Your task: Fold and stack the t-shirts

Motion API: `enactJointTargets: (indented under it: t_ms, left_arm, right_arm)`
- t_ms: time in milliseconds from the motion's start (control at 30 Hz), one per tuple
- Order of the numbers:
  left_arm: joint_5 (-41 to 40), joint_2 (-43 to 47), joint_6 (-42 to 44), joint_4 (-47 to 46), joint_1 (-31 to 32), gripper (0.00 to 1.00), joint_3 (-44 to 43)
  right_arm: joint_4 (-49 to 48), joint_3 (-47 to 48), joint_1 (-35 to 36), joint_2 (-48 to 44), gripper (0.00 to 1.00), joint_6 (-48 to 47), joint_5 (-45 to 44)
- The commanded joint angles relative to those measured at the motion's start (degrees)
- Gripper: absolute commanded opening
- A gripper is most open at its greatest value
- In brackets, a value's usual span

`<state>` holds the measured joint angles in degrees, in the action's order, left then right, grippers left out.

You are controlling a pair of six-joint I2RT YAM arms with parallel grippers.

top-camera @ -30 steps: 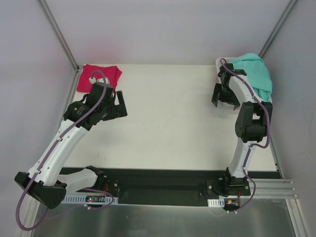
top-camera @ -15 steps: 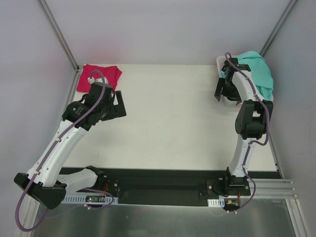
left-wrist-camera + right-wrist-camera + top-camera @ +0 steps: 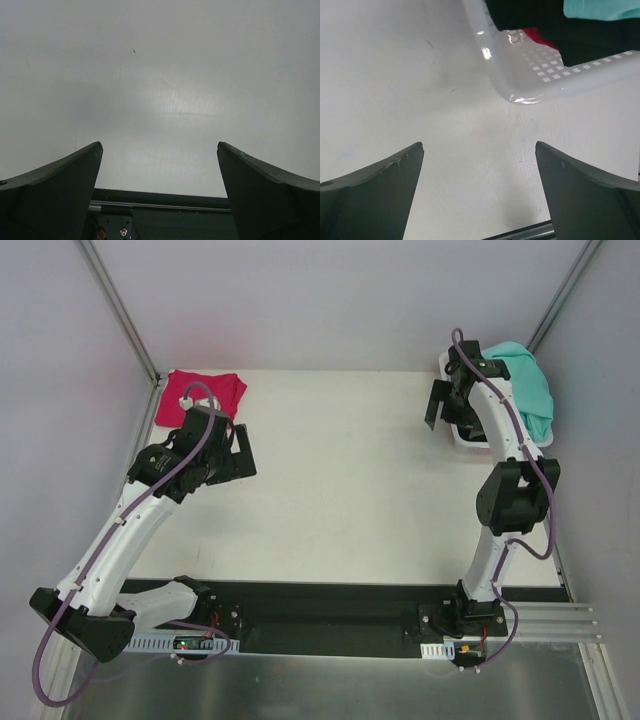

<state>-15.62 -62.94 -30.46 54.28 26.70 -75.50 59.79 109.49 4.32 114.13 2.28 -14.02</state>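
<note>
We are counting four garments: one magenta t-shirt (image 3: 205, 390), one teal t-shirt (image 3: 530, 390), one black garment (image 3: 530, 12), one red garment (image 3: 540, 37); also one white basket (image 3: 520, 70) and two arms, left arm (image 3: 115, 540) and right arm (image 3: 510, 495).

No writing, label, brand, number or sign can be read in any view. The magenta t-shirt (image 3: 207, 392), the teal t-shirt (image 3: 527, 390) and the white basket (image 3: 540, 75) show only plain surfaces. The small circuit board (image 3: 185, 643) beside the left arm's base is too small to make out any marking.
</note>
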Motion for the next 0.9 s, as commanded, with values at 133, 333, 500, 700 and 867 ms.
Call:
enactJointTargets:
  t_ms: [133, 333, 500, 700, 867]
  left_arm:
    - [1.20, -0.61, -1.18, -4.96, 0.46, 0.99, 1.58]
    - [3.84, 1.06, -1.71, -8.05, 0.46, 0.99, 4.93]
    - [5.77, 3.87, -2.06, -9.98, 0.46, 0.99, 7.91]
    - [6.82, 6.95, -2.24, -10.69, 0.46, 0.99, 10.55]
    - [9.64, 8.88, -2.59, -10.78, 0.46, 0.99, 11.69]
  right_arm:
    - [-0.79, 15.50, -0.89, -4.96, 0.99, -1.22, -4.17]
    - [-15.92, 12.15, -2.29, -1.82, 0.99, -5.70, -8.03]
    - [-26.12, 9.16, -4.14, 1.27, 0.99, -8.17, -5.06]
    - [-24.98, 15.75, -8.27, 9.79, 0.99, -6.60, -3.21]
    - [-27.53, 16.63, -12.57, 12.08, 0.89, -4.57, 0.39]
